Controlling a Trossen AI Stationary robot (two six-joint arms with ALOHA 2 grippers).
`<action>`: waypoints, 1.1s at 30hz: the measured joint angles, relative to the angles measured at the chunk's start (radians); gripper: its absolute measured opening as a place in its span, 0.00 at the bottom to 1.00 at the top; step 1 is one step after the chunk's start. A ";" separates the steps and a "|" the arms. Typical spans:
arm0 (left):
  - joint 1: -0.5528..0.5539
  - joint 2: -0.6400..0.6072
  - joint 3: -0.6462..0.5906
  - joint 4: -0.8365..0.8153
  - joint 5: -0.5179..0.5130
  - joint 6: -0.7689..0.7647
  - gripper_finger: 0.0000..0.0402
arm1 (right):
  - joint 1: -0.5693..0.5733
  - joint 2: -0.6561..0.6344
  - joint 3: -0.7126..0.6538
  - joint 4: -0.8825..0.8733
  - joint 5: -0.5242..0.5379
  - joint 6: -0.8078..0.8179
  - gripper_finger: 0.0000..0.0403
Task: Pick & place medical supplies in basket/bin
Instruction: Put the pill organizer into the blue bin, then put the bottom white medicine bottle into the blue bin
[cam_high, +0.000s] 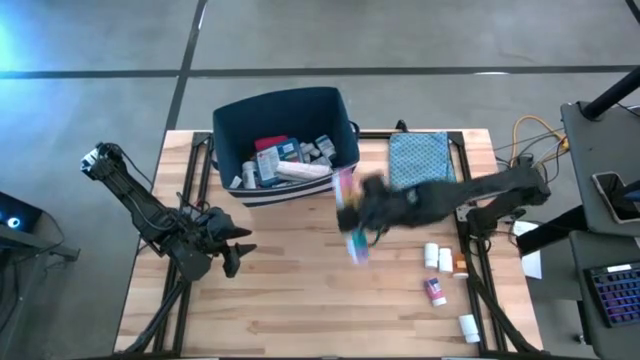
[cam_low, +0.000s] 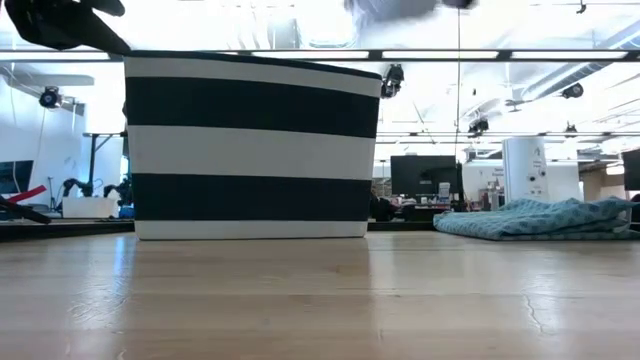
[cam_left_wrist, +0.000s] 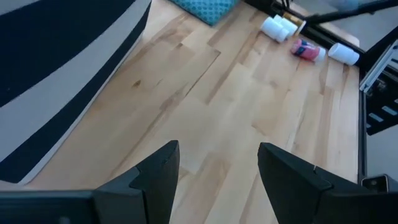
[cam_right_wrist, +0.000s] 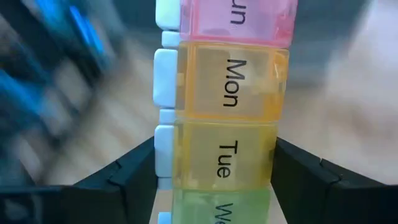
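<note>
Right wrist view: nearest the lens, the translucent rainbow-coloured plastic pill organizer (cam_right_wrist: 224, 106) with day-labelled compartments (pink, orange "Mon", yellow "Tue", green) stands between the two dark fingers (cam_right_wrist: 127, 177) of the right gripper (cam_right_wrist: 214, 180). The fingers touch its long sides, but the claw is opening. Background is smeared; nothing else readable.

Left wrist view: left gripper (cam_left_wrist: 217, 168) fingers stand apart over bare light wooden tabletop (cam_left_wrist: 236, 99), holding nothing. The striped wall of the bin lies to one side. Farther off: white pill bottles (cam_left_wrist: 277, 28), a small pink-red item (cam_left_wrist: 305, 50), another white bottle (cam_left_wrist: 344, 53), and a corner of the teal patterned cloth pouch (cam_left_wrist: 205, 7).

High view: the large dark navy soft-sided rectangular bin (cam_high: 285, 105) sits at the table's far edge, already holding several supplies. The right arm reaches across the table; the organizer hangs in its claw just beside the bin's near right corner, not yet over the opening. The left arm waits at the table's left side. The teal pouch lies right of the bin. Loose bottles remain near the right edge.

Low view: the bin's navy-and-white wall fills the middle; the pouch lies flat at right. The grippers are barely in view at the top.

Step in hand, as judged: carrying the organizer to the bin. Next move calls for travel over the rim, then release clear of the wall, since the long organizer could catch the edge.
</note>
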 joint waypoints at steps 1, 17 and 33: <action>0.000 0.000 0.000 0.004 -0.003 -0.001 0.49 | -0.013 -0.006 0.061 0.000 0.072 -0.036 0.63; 0.021 0.002 0.003 0.070 -0.068 -0.019 0.49 | -0.661 0.450 0.715 -0.069 -0.731 -0.472 0.75; 0.021 0.004 0.002 0.080 -0.079 -0.018 0.49 | -0.413 0.244 0.685 -0.610 -0.473 -0.666 0.86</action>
